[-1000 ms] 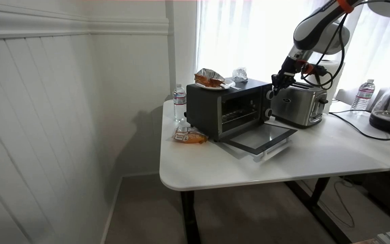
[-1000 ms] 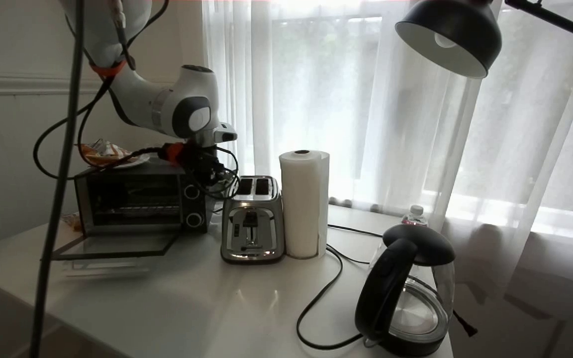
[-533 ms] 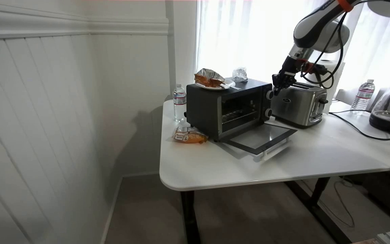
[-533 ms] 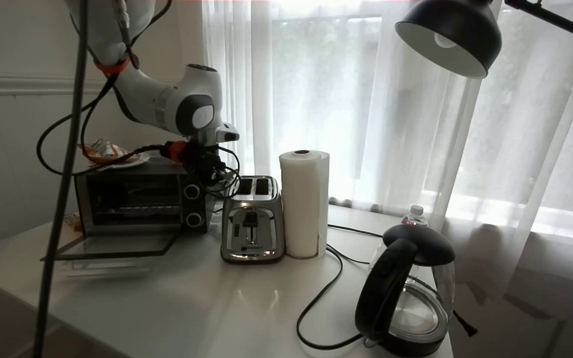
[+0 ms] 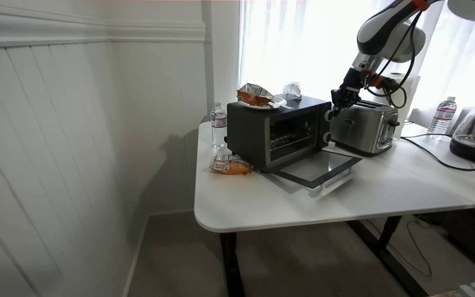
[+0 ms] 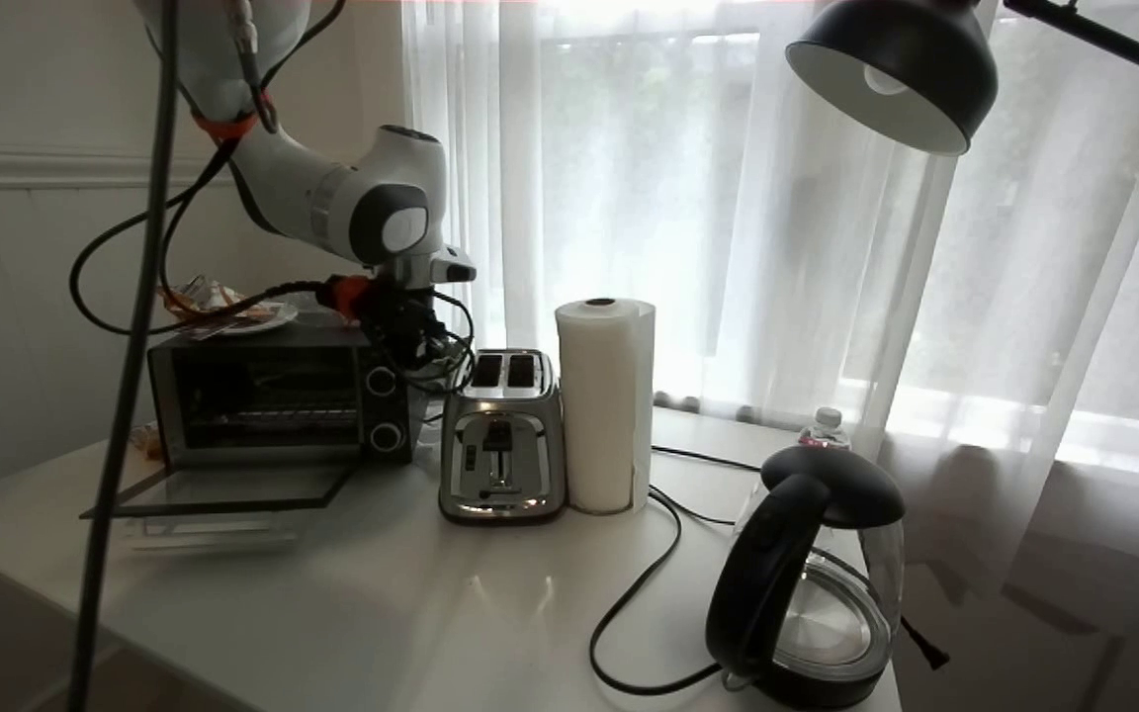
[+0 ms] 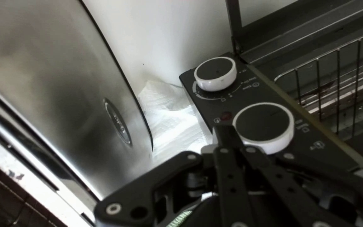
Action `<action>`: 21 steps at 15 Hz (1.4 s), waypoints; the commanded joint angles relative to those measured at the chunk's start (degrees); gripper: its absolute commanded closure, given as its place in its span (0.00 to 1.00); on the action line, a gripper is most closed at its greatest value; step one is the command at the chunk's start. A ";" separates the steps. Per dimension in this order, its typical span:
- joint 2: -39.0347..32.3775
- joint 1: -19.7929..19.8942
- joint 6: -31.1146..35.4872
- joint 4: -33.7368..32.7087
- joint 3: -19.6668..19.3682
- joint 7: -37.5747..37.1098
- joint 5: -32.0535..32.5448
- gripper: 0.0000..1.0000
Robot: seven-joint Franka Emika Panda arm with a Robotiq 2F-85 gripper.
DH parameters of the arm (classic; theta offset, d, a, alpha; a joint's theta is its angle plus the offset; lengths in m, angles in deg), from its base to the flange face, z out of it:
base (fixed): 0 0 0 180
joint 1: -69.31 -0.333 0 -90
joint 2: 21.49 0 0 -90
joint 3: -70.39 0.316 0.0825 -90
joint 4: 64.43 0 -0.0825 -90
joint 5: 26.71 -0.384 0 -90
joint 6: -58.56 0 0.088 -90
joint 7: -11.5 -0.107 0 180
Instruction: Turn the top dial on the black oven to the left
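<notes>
The black oven [image 5: 245, 132] stands on the table with its glass door lowered; it also shows in an exterior view [image 6: 394, 410]. Its top dial [image 7: 262, 123], black-faced with a white rim, shows in both exterior views [image 5: 328, 115] [image 6: 381, 382]. A faint mark on its face points to the upper right in the wrist view. The lower dial [image 7: 216, 69] is farther up in that view. My gripper [image 7: 227, 135] is shut and empty, its fingertips beside the top dial's rim, on the toaster side; whether they touch it I cannot tell. It also shows in both exterior views [image 5: 336, 109] [image 6: 421, 356].
A silver toaster [image 5: 355, 128] stands close beside the oven, below the gripper. A paper towel roll [image 6: 604, 405] is beyond it. A plate with food [image 5: 258, 105] sits on the oven. A kettle [image 6: 807, 593], a bottle [image 5: 219, 123] and an orange packet [image 5: 231, 165] are on the table.
The arm has shifted slightly, to the right in an exterior view, and its hanging cables have swung. The gripper has barely moved and stays by the top dial. No turn of the dial shows.
</notes>
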 commanded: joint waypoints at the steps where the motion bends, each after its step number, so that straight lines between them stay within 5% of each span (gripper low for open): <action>1: -0.61 1.11 -2.05 -1.55 1.27 1.99 -2.34 1.00; 21: 1.90 2.23 -6.81 -1.56 2.92 6.72 -7.48 1.00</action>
